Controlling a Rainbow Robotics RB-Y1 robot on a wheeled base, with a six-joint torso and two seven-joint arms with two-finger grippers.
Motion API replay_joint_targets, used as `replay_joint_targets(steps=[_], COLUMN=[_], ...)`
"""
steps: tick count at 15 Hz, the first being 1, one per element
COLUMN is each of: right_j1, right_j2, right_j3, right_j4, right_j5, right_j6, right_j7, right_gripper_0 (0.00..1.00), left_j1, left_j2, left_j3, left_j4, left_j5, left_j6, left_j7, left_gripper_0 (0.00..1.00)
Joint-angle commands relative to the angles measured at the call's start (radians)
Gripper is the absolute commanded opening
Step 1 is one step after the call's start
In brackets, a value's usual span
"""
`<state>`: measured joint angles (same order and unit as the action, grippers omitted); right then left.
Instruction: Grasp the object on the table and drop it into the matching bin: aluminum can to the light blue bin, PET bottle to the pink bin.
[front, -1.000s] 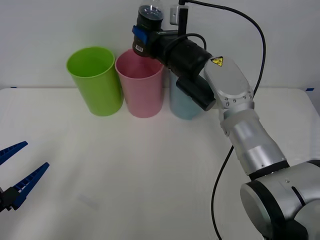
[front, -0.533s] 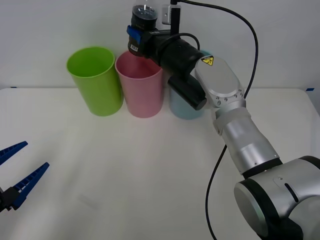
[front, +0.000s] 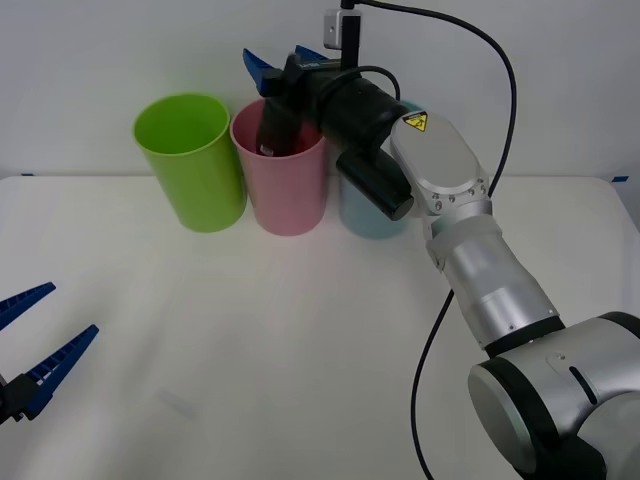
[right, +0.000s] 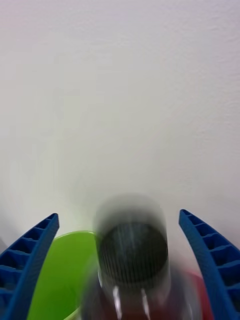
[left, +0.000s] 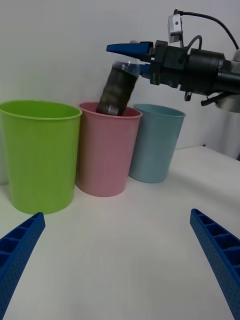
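Observation:
The PET bottle (front: 272, 125), dark-filled, is loose and tilted, its lower end inside the mouth of the pink bin (front: 290, 190). My right gripper (front: 275, 58) hangs open just above that bin, its blue fingers apart on either side of the bottle's top. The right wrist view has the blurred bottle (right: 132, 255) dropping away between the spread fingers. From the left wrist view the bottle (left: 117, 90) leans into the pink bin (left: 105, 155) under the right gripper (left: 122, 57). The light blue bin (front: 365, 210) stands right of the pink one. My left gripper (front: 72, 310) waits open at the table's near left.
A lime green bin (front: 195, 165) stands left of the pink bin, the three in a row at the back of the white table (front: 300, 350). The right arm and its black cable reach across from the near right. A white wall stands behind the bins.
The right gripper carried the bottle left to above the pink bin, then opened. The bottle has dropped from the fingers and is tipping into the bin. The left gripper has not moved.

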<state>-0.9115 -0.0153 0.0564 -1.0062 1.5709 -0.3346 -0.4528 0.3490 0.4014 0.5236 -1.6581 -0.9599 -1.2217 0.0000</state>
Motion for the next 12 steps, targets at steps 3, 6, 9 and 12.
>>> replay_joint_targets(steps=[3,6,9,12], right_j1=[0.036,0.123,0.212,0.321], right_j2=[-0.006,-0.035,-0.069,-0.114], right_j3=[-0.003,0.014,0.02,0.034], right_j4=[-0.034,-0.158,-0.282,-0.414], right_j5=[-0.005,-0.005,-0.003,-0.008], right_j6=[-0.017,-0.049,-0.106,-0.141], right_j7=[0.006,0.0,-0.001,-0.004], right_gripper_0=[1.0,1.0,1.0,1.0], left_j1=[0.0,0.0,0.0,0.0], left_j2=[0.0,0.0,0.0,0.0], left_j3=[0.0,0.0,0.0,0.0], left_j4=[0.0,0.0,0.0,0.0], left_j5=[0.0,0.0,0.0,0.0], left_j6=[0.0,0.0,0.0,0.0], left_j7=[0.0,0.0,0.0,0.0], left_gripper_0=[1.0,1.0,1.0,1.0])
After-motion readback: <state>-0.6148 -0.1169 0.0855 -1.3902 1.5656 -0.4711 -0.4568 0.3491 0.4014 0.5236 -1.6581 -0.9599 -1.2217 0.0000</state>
